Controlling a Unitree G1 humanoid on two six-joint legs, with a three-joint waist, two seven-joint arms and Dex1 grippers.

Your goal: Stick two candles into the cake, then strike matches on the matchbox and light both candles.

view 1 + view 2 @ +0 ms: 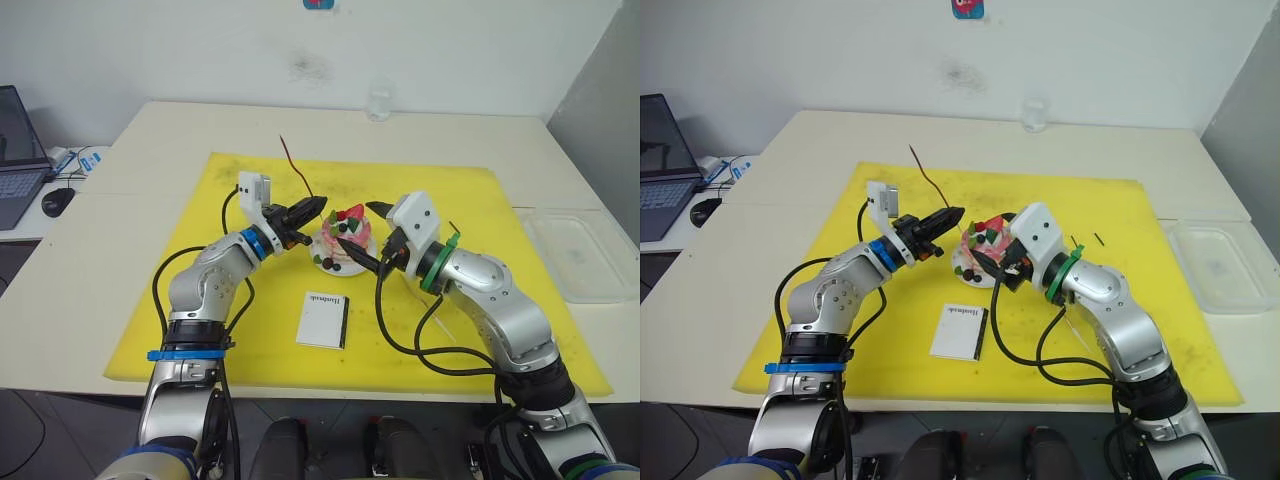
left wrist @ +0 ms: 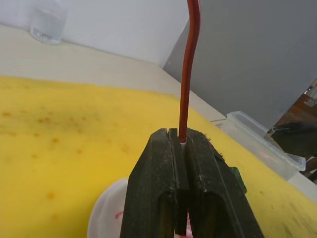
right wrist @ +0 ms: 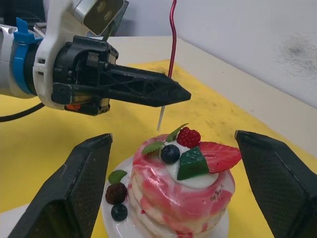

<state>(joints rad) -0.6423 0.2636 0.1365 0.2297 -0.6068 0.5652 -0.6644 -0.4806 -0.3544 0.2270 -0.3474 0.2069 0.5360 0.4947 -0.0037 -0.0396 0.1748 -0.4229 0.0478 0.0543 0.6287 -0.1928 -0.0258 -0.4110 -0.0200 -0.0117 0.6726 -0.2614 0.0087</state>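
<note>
Right now the left gripper is pinched shut on the dark red candle, holding it near its lower end so the long wavy wire rises up and back over the yellow mat. From the right wrist view the candle's pale bottom tip hangs just above and beside the cake, not touching the frosting. The cake, pink with a strawberry, dark berries and green leaves, sits on its small white plate near the middle of the mat. The right gripper is spread wide, one black finger on each side of the cake, close to it; I cannot tell whether either finger touches the plate. The matchbox lies flat on the mat nearer the robot than the cake, apart from both grippers. A clear plastic tray rests on the table off the mat's right edge, and a small clear cup stands at the far edge.
</note>
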